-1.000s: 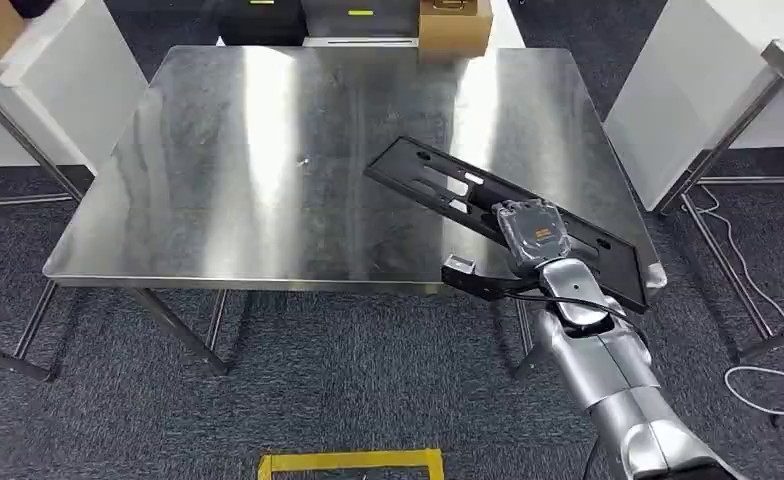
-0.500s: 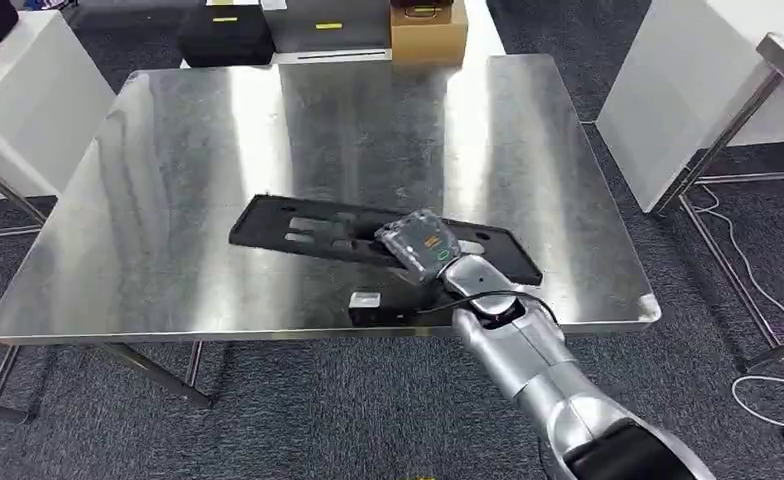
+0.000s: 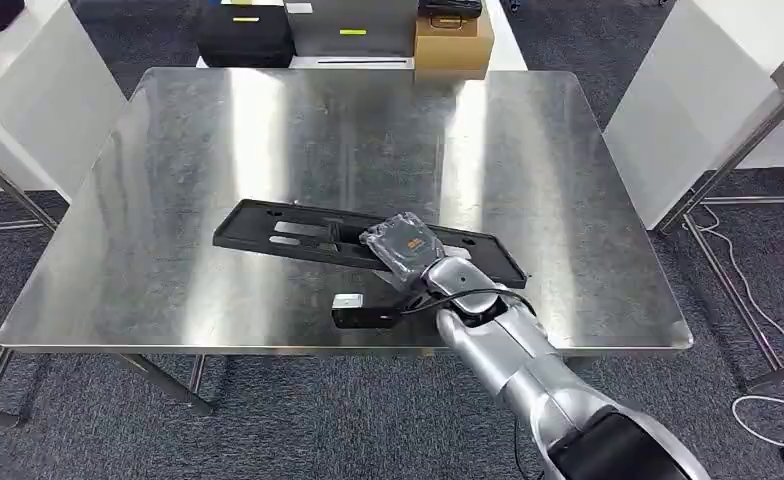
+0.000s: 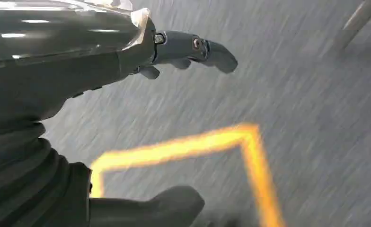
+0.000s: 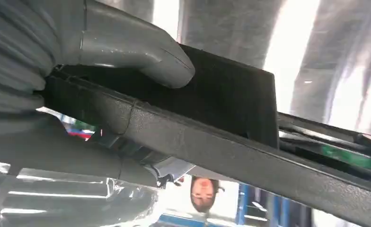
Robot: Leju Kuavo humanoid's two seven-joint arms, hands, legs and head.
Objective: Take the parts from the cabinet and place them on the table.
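Currently, right hand (image 3: 400, 248): fingers (image 5: 141, 47) clamped on black panel (image 3: 298, 232), above the steel surface (image 3: 188, 150). Left hand (image 4: 127, 56): fingers spread, holding nothing, over carpet with yellow tape (image 4: 183, 146).

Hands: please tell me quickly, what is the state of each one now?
Left hand: open, holding nothing, fingers apart above the carpet.
Right hand: closed on the long black part, over the steel table.

Long black slotted plastic panel (image 3: 298, 230) lying crosswise over the steel table (image 3: 168, 200), nearer its front edge. Behind the far edge, black case (image 3: 246, 35) left, brown cardboard box (image 3: 453, 42) right.
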